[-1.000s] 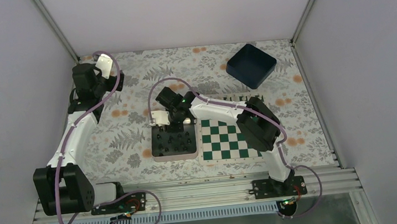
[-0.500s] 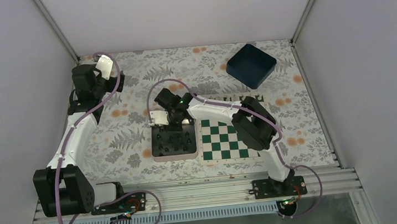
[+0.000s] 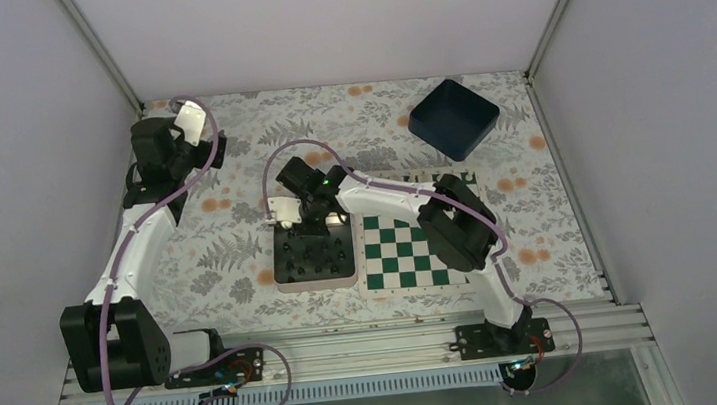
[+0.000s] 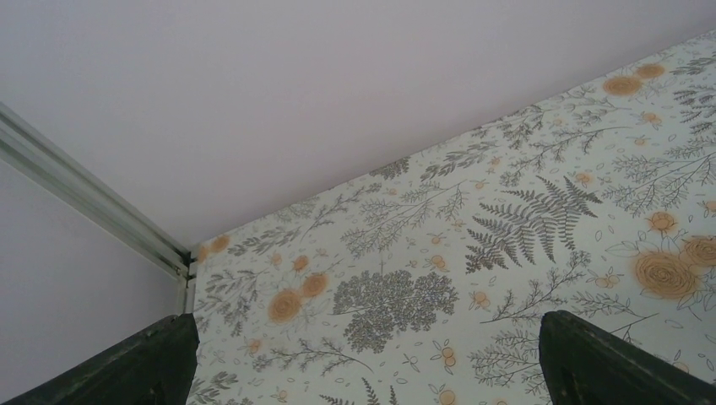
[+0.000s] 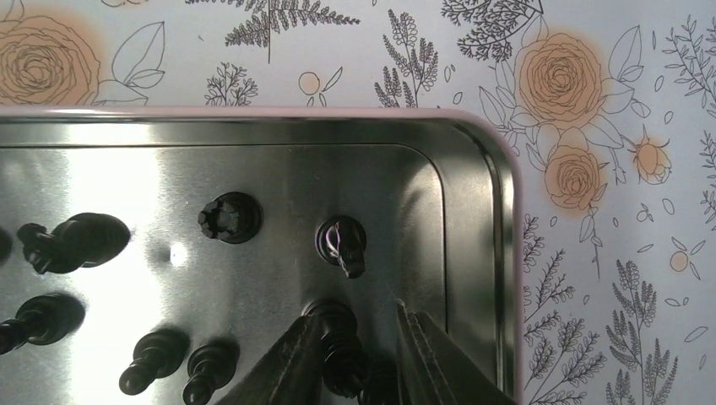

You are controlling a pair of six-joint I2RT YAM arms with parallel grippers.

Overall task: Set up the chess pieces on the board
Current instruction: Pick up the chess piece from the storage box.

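Observation:
Several tiny black chess pieces [image 5: 230, 218] stand and lie in a shiny silver tin [image 5: 473, 160], which sits left of the green and white board [image 3: 410, 252]. My right gripper [image 5: 359, 316] is down inside the tin [image 3: 283, 283], open. Its jaws straddle one black piece [image 5: 338, 337]: the left finger touches it and the right finger stands a little apart. A knight-like piece [image 5: 342, 245] is just beyond the tips. In the top view the right gripper [image 3: 315, 229] is over the tin's far edge. My left gripper [image 4: 365, 325] is open and empty over the far left corner [image 3: 192, 109]. I see pieces along the board's far edge.
A dark blue square bin [image 3: 453, 117] stands at the back right, beyond the board. The flowered tablecloth [image 4: 473, 253] covers the table. Enclosure walls and a metal corner post [image 4: 101, 211] stand close to the left gripper.
My right gripper has shifted slightly left and farther back over the tin's far end. The left arm has not moved.

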